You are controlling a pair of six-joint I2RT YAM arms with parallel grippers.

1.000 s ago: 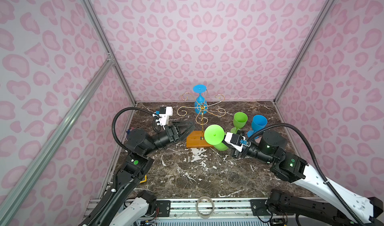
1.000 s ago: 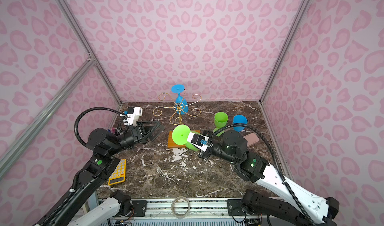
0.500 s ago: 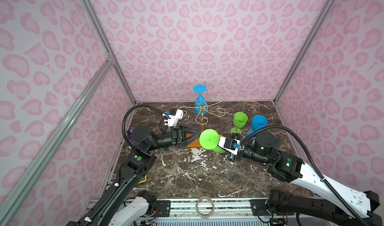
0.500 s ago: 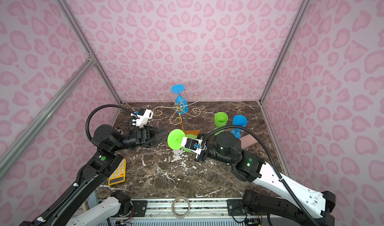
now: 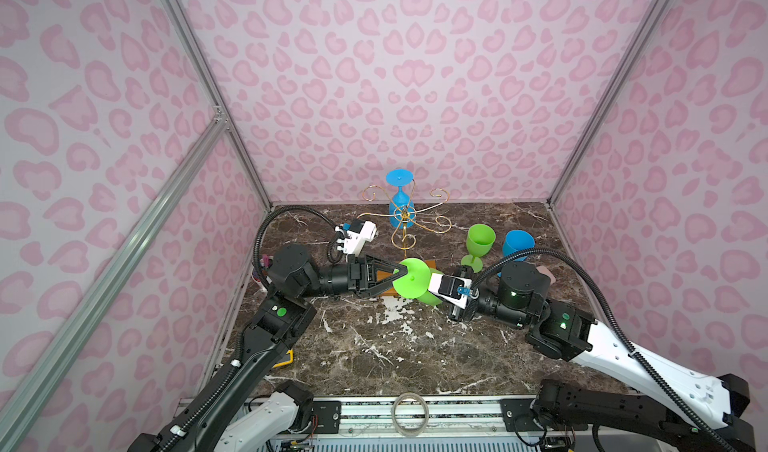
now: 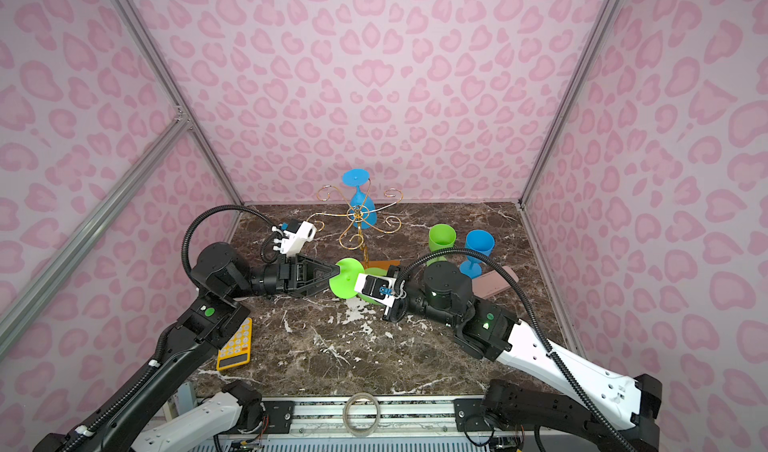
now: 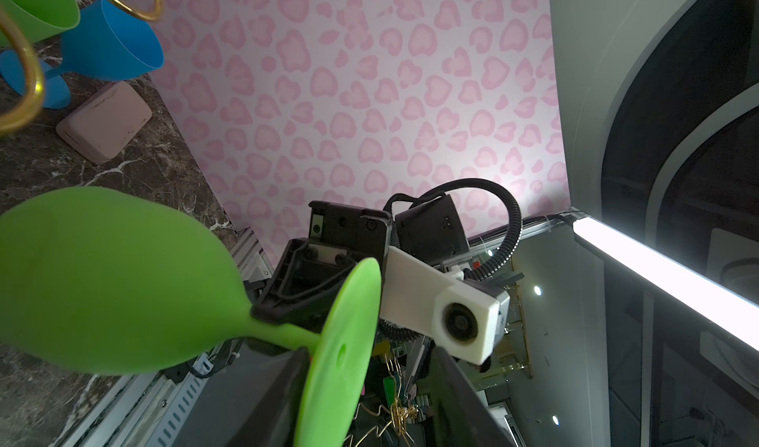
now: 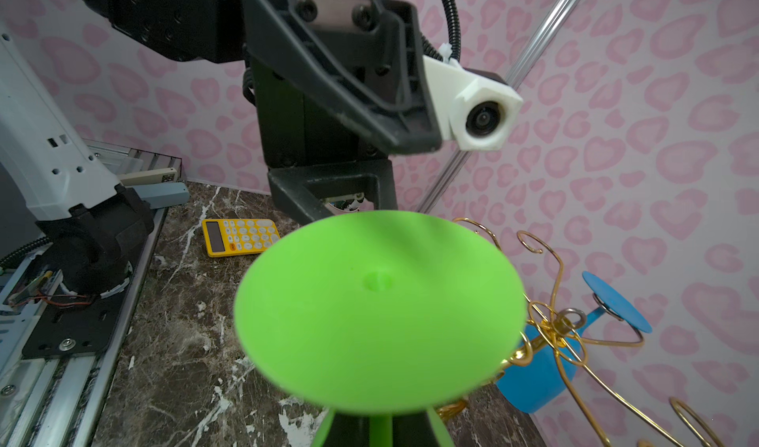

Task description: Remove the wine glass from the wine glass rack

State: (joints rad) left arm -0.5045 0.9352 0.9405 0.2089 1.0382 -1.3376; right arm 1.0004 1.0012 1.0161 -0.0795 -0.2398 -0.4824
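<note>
One green wine glass (image 5: pixel 411 283), clear of the wine glass rack (image 5: pixel 403 233), is held by its stem in closed right fingers (image 7: pixel 304 285); its foot is straddled by half-open left fingers (image 7: pixel 267 412); closure is judged next.

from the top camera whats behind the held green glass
The rack's wooden base: only orange edges show past the green wine glass. The rest is covered.

A robot lab test cell: pink-patterned panels (image 5: pixel 415 76) on aluminium framing (image 5: pixel 197 68) box in a dark marble-look table (image 5: pixel 374 346), while a left arm (image 5: pixel 266 338) and a right arm (image 5: pixel 615 346) rise from a metal rail (image 5: pixel 365 406) at its near edge, cables exposed.
</note>
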